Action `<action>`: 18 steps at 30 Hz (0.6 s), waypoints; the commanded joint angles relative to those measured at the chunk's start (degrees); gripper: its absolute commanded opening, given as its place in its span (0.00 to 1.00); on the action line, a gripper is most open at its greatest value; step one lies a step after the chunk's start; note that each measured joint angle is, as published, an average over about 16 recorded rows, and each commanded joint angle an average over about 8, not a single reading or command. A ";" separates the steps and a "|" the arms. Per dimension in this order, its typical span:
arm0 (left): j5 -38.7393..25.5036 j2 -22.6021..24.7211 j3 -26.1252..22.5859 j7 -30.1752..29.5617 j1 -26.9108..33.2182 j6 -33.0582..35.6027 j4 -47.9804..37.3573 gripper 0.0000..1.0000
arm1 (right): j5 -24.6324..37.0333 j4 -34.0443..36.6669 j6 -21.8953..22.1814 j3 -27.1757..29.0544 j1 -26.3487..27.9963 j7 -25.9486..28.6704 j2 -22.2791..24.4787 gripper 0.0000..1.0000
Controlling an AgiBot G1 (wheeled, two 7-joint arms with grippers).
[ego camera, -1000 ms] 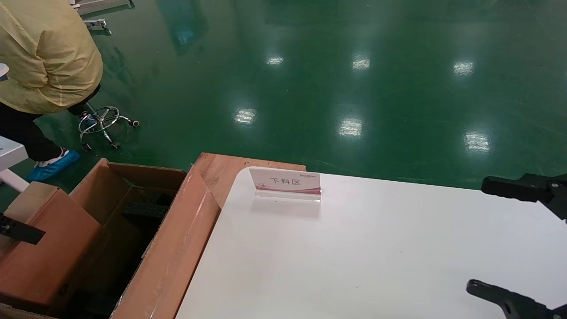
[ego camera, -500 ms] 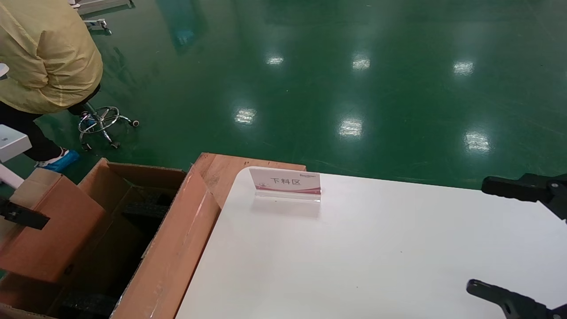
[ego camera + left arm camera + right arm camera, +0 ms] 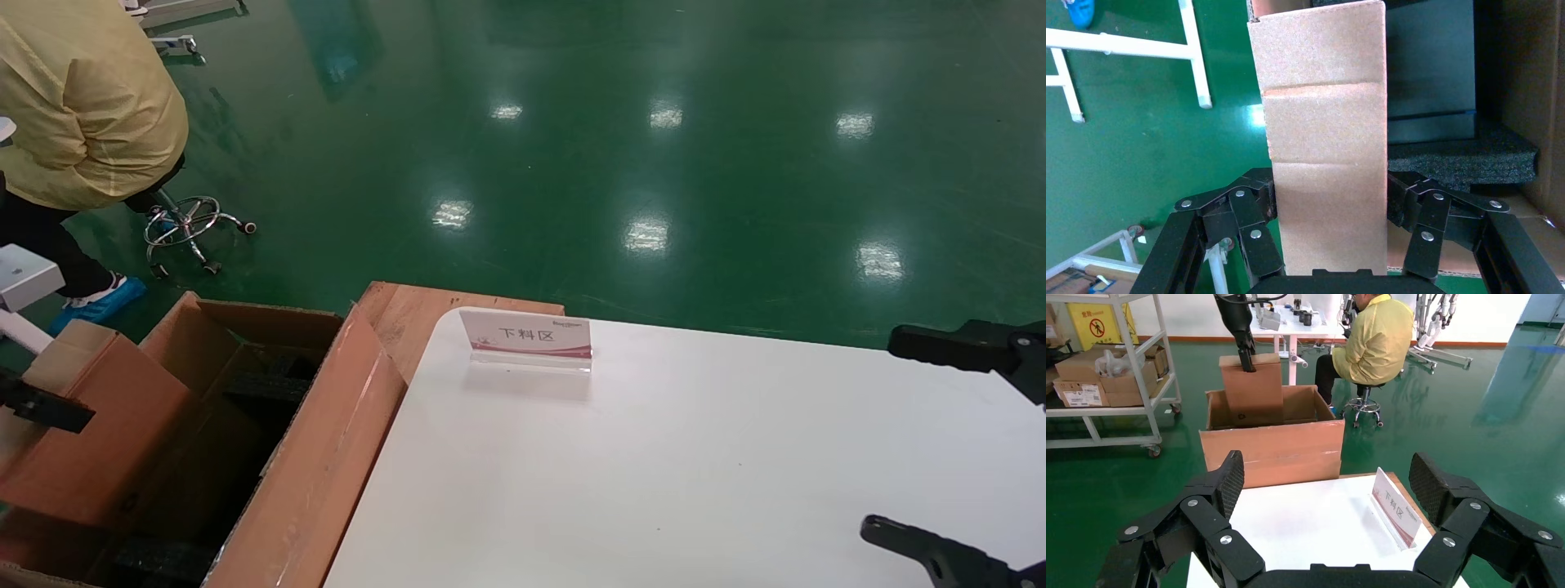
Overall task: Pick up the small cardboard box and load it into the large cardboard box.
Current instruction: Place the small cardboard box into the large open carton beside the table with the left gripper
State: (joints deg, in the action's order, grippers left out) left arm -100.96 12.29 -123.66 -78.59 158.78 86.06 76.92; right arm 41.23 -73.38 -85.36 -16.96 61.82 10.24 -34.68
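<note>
Head view: 1 small cardboard box [image 3: 98, 433], 1 large cardboard box [image 3: 319, 457].

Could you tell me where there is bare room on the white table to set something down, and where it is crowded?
The white table is bare from the sign stand at its far edge across to the open right gripper at its right edge. It is crowded off the table's left edge, where the left gripper holds the small cardboard box in the large cardboard box.

Head view: you only get one finger of the left hand [image 3: 45, 407], rest cut off at the edge. Small box [image 3: 90, 433] hides part of the big box [image 3: 319, 457] interior. Right hand [image 3: 964, 445] clipped too.
</note>
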 commanded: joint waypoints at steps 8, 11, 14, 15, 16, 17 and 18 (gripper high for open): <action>-0.80 -1.19 -0.27 0.37 -2.04 -2.42 -0.21 0.00 | -0.02 0.00 0.01 -0.03 0.01 -0.01 0.01 1.00; -1.16 -1.43 -0.57 0.67 -2.81 -3.39 -0.44 0.00 | -0.03 0.00 0.02 -0.04 0.01 -0.02 0.02 1.00; -1.43 -1.53 -0.84 1.08 -3.44 -4.13 -0.76 0.00 | -0.03 0.00 0.02 -0.05 0.01 -0.02 0.02 1.00; -1.50 -1.55 -0.91 1.23 -3.62 -4.36 -0.89 0.00 | -0.03 0.00 0.02 -0.05 0.01 -0.03 0.02 1.00; -1.55 -1.56 -0.99 1.38 -3.81 -4.61 -1.05 0.00 | -0.04 0.00 0.02 -0.05 0.01 -0.03 0.02 1.00; -1.58 -1.55 -1.08 1.53 -4.01 -4.88 -1.23 0.00 | -0.04 0.00 0.02 -0.06 0.01 -0.03 0.02 1.00; -1.59 -1.55 -1.15 1.67 -4.21 -5.18 -1.44 0.00 | -0.04 0.00 0.03 -0.06 0.01 -0.03 0.02 1.00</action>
State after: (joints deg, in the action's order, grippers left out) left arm -102.35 10.77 -124.86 -76.95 154.43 80.63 75.24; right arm 41.18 -73.38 -85.34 -17.01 61.83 10.21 -34.65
